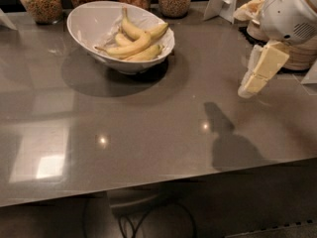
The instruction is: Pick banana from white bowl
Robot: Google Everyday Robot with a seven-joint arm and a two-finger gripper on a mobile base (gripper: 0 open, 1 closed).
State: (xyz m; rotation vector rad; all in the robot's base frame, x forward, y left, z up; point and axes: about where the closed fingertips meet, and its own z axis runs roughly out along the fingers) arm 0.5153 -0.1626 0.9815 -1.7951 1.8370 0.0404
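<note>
The white bowl (83,15) stands at the back left of the grey table and holds several bananas. The longest banana (130,47) is evenly yellow. It lies across the pile with its thin stem pointing left. My gripper (248,88) hangs from the white arm at the right, above the table. It is well to the right of the bowl and touches nothing. It holds nothing that I can see.
Several glass jars of dry food (42,1) line the back edge behind the bowl. A white card stand (225,1) is at the back right. Stacked pale plates and bowls (299,58) sit at the far right, partly behind my arm. The table's front edge (148,182) is near.
</note>
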